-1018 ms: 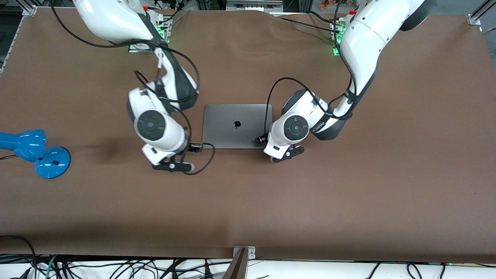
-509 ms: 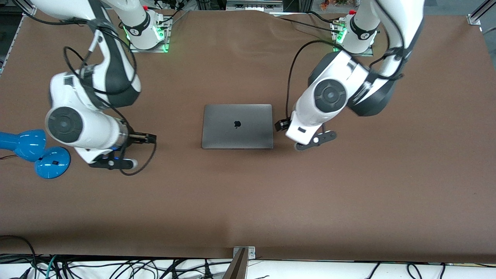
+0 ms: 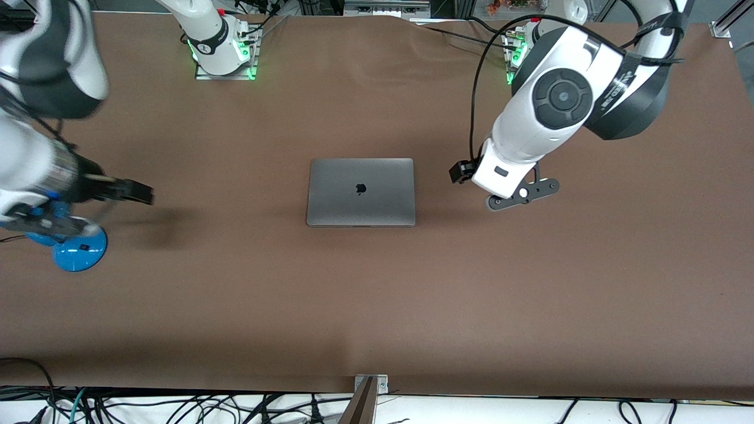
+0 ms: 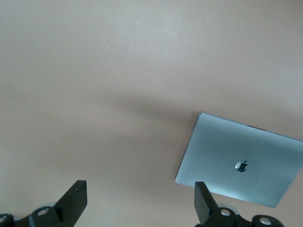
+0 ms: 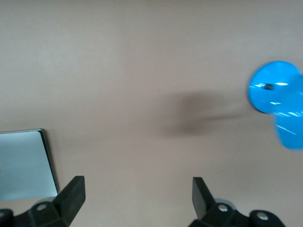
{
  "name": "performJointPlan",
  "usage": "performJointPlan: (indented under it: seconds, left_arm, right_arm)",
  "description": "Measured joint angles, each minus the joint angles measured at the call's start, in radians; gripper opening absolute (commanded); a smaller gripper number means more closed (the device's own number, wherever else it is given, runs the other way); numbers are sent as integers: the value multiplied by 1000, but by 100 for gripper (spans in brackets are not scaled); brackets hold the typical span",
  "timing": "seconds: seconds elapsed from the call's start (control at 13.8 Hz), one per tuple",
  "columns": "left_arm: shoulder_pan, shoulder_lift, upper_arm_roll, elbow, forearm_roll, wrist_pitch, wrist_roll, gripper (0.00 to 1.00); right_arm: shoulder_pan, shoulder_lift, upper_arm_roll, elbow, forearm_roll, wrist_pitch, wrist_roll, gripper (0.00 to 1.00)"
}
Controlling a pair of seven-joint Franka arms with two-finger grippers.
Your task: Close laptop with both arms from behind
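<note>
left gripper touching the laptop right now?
Apart. The front view shows bare table between the left gripper and the closed laptop.

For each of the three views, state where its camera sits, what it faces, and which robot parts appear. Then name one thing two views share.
Front view: high across the table, facing both arms' bases; the closed laptop lies mid-table.
Left wrist view: looks down past the left gripper, open, at table and laptop.
Right wrist view: looks down past the right gripper, open, at the blue lamp.
All views show the laptop.
</note>
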Motion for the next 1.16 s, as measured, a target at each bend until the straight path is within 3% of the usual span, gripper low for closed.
performJointPlan:
  seconds: [0.15, 0.58, 1.16]
  left_arm:
    - [37, -43, 20, 0, 2, -11, 121, 100]
    - [51, -228, 201, -5, 2, -162, 513, 100]
    - [57, -298, 298, -12, 2, -171, 598, 100]
  right_arm:
    - [-54, -102, 0, -58, 0, -10, -16, 100]
    - [-71, -303, 3, -214, -3, -12, -63, 100]
    - [-38, -312, 19, -264, -23, 8, -70, 100]
